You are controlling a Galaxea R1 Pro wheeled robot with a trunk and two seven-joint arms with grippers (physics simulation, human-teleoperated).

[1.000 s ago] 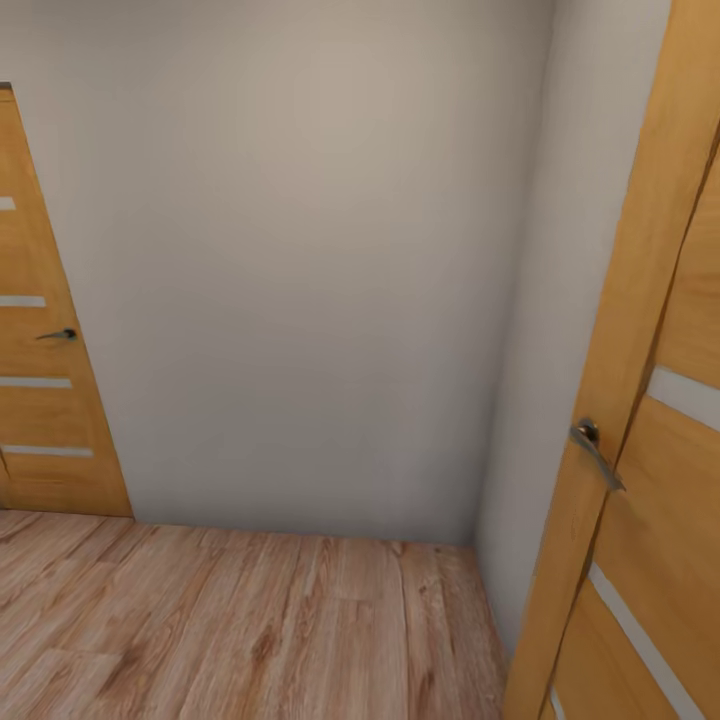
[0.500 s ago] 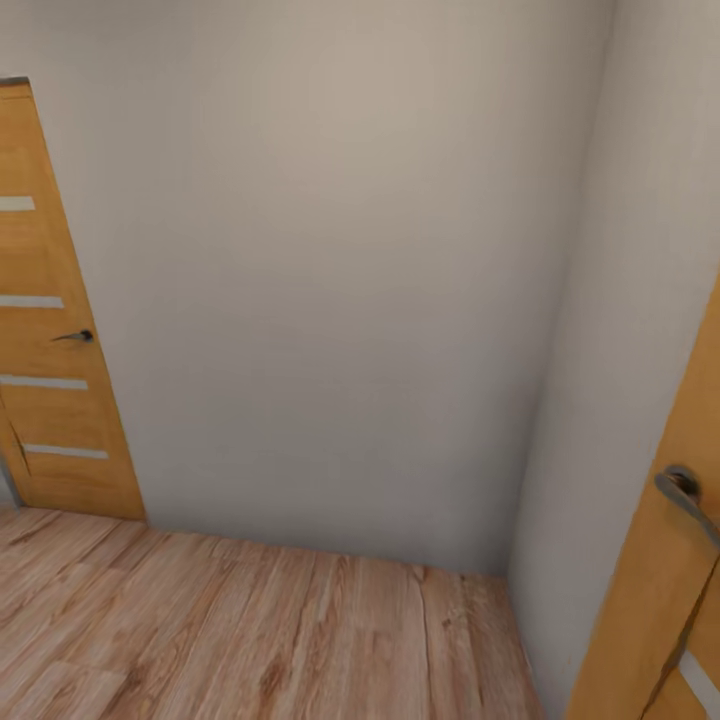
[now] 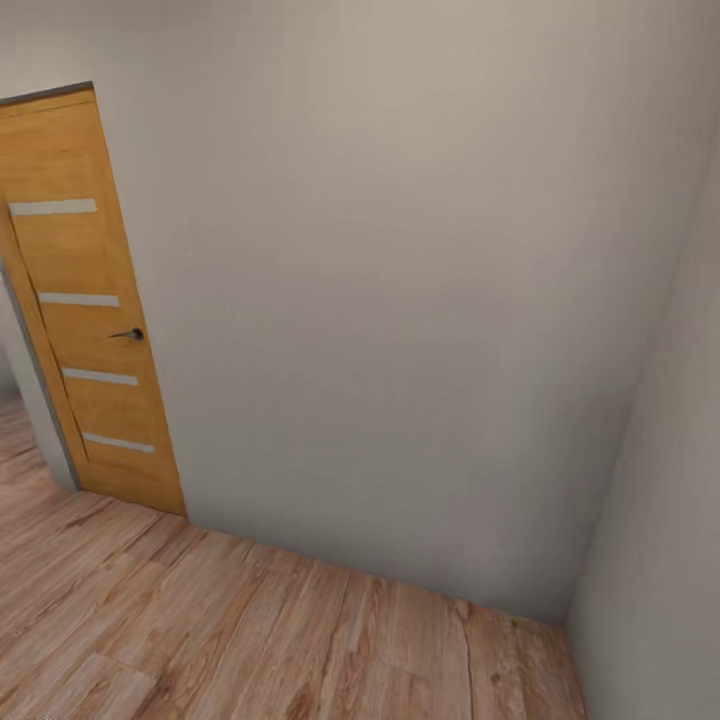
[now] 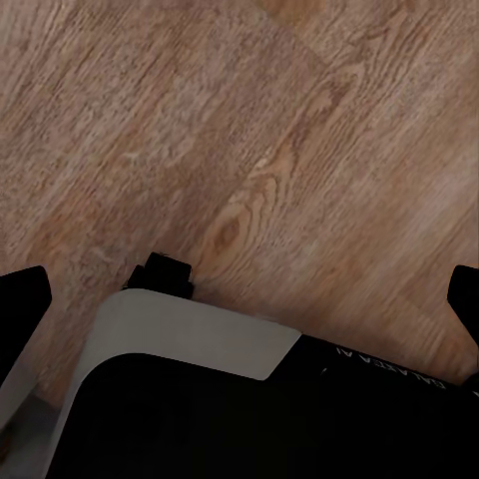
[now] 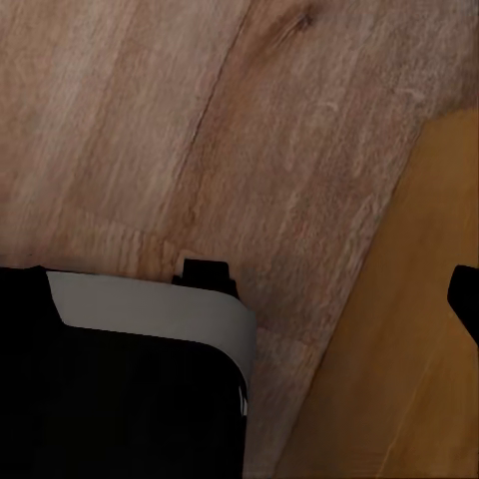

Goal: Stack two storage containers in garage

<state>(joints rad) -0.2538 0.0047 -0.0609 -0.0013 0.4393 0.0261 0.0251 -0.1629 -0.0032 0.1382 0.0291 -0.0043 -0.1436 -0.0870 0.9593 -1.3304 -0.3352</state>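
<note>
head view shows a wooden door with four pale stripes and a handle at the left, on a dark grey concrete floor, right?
Not quite: the floor is light wood plank, not dark grey concrete, as the head view shows. The wooden door at the left does have four pale stripes and a handle.

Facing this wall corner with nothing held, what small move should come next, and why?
Probably turn the base left toward the wooden door: the plain wall blocks the way ahead, the wood plank floor is not garage concrete, and no container is in sight.

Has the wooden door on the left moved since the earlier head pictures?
No. The door keeps its place against the wall; both slid rightward together, so the camera turned.
</note>
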